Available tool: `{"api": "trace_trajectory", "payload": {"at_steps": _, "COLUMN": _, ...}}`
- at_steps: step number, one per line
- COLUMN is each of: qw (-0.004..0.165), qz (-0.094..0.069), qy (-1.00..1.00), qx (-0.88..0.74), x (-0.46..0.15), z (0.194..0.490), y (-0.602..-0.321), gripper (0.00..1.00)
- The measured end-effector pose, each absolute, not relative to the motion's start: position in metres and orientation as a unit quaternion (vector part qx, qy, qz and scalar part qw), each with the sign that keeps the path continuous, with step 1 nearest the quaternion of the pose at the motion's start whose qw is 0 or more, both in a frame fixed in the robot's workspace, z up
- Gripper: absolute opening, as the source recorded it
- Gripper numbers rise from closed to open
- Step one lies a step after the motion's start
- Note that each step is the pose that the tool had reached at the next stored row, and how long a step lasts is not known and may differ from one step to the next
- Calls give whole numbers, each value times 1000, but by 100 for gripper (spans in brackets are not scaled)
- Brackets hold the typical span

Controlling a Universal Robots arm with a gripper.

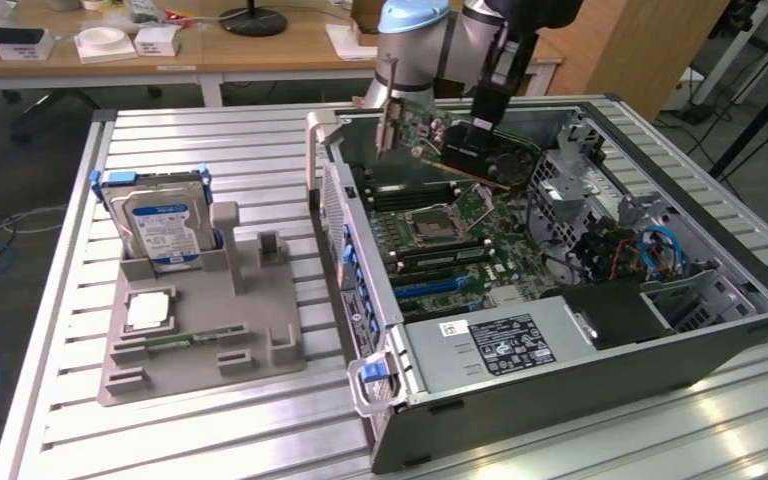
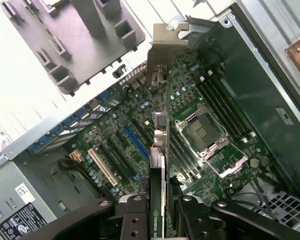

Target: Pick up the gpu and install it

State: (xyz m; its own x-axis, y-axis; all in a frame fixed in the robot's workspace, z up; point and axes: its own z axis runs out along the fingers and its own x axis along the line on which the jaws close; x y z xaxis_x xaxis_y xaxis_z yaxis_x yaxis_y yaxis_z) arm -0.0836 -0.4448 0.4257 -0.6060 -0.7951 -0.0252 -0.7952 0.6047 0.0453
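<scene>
Now, upper middle of the exterior view, jaws clench the gpu [image 1: 471, 150] over the motherboard [image 1: 491, 250]; installing is underway, and seating needs alignment with a slot [image 1: 427, 287].

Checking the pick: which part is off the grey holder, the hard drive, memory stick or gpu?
The gpu, clamped in the gripper over the case; the hard drive and memory stick sit in the holder.

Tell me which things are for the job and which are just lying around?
For the job:
gpu, held in the jaws
motherboard
case

Just lying about:
hard drive
memory stick
grey tray
</scene>
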Motion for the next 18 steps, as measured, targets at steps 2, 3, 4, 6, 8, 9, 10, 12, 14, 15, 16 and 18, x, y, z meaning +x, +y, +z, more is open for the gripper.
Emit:
{"api": "trace_trajectory", "payload": {"at_steps": 2, "qw": 1, "qz": 26, "qy": 892, "qx": -451, "x": -84, "z": 426, "y": -445, "gripper": 26}}
{"api": "trace_trajectory", "payload": {"at_steps": 3, "qw": 1, "qz": 26, "qy": 890, "qx": -454, "x": -84, "z": 425, "y": -445, "gripper": 26}}
{"api": "trace_trajectory", "payload": {"at_steps": 4, "qw": 1, "qz": 26, "qy": 889, "qx": -457, "x": -84, "z": 425, "y": -445, "gripper": 26}}
{"api": "trace_trajectory", "payload": {"at_steps": 6, "qw": 1, "qz": 26, "qy": 885, "qx": -464, "x": -84, "z": 425, "y": -445, "gripper": 26}}
{"api": "trace_trajectory", "payload": {"at_steps": 8, "qw": 0, "qz": 26, "qy": 882, "qx": -471, "x": -84, "z": 425, "y": -445, "gripper": 26}}
{"api": "trace_trajectory", "payload": {"at_steps": 9, "qw": 0, "qz": 26, "qy": 880, "qx": -474, "x": -84, "z": 425, "y": -445, "gripper": 26}}
{"api": "trace_trajectory", "payload": {"at_steps": 10, "qw": 0, "qz": 26, "qy": 878, "qx": -477, "x": -84, "z": 425, "y": -445, "gripper": 26}}
{"api": "trace_trajectory", "payload": {"at_steps": 12, "qw": 0, "qz": 26, "qy": 875, "qx": -484, "x": -84, "z": 425, "y": -445, "gripper": 26}}
{"api": "trace_trajectory", "payload": {"at_steps": 14, "qw": 0, "qz": 26, "qy": 871, "qx": -490, "x": -84, "z": 425, "y": -445, "gripper": 26}}
{"api": "trace_trajectory", "payload": {"at_steps": 15, "qw": 0, "qz": 26, "qy": 869, "qx": -493, "x": -84, "z": 425, "y": -445, "gripper": 26}}
{"api": "trace_trajectory", "payload": {"at_steps": 16, "qw": 0, "qz": 26, "qy": 868, "qx": -496, "x": -84, "z": 424, "y": -445, "gripper": 26}}
{"api": "trace_trajectory", "payload": {"at_steps": 18, "qw": 0, "qz": 26, "qy": 864, "qx": -502, "x": -84, "z": 424, "y": -445, "gripper": 26}}
